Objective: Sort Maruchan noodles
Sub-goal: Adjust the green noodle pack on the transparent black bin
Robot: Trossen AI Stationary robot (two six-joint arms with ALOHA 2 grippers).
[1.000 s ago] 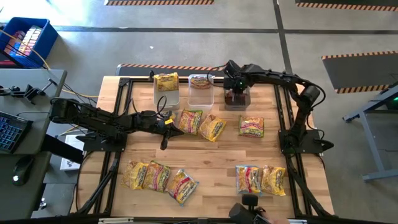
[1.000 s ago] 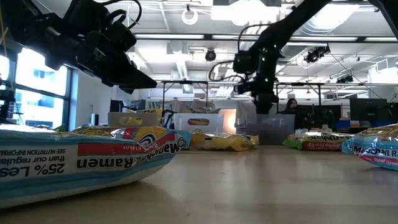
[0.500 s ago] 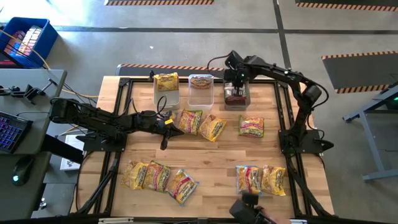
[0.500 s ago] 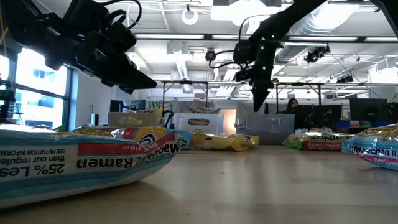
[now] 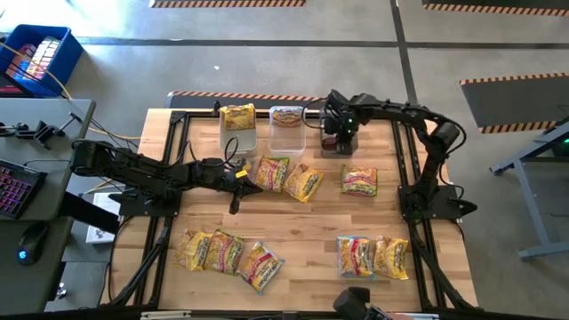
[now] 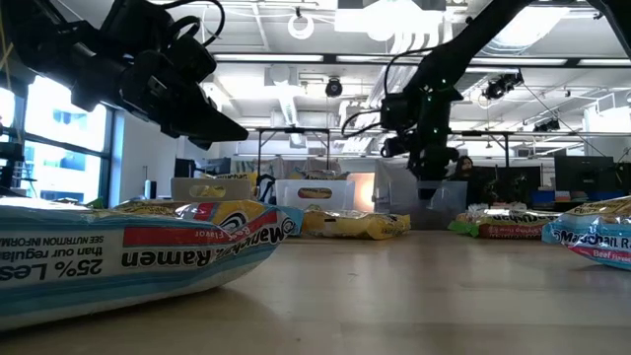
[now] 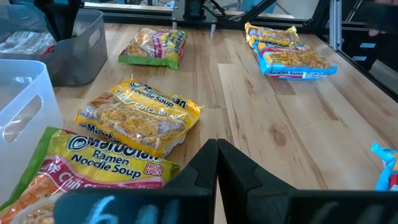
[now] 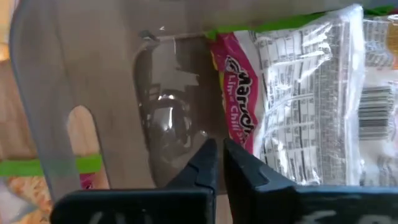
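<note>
The right gripper (image 5: pixel 339 133) hangs over the dark translucent plastic bin (image 5: pixel 339 142) at the table's far edge, its dark fingers (image 8: pixel 205 163) pressed together on nothing; a crinkly pink-and-white ramen packet (image 8: pixel 298 99) lies inside. The left gripper (image 5: pixel 236 183), jaws also together and empty, waits beside a green-edged yellow noodle packet (image 5: pixel 271 172). Other crinkly yellow Maruchan packets (image 5: pixel 227 253) lie scattered on the wooden table (image 5: pixel 302 227).

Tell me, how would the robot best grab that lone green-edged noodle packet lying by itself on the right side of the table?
Probably from straight above. The green-edged packet lies flat on the table with bare wood all round, so its puffy middle or a crinkly short edge offers fingers something to pinch. The right gripper, now over the dark bin, is closest.
</note>
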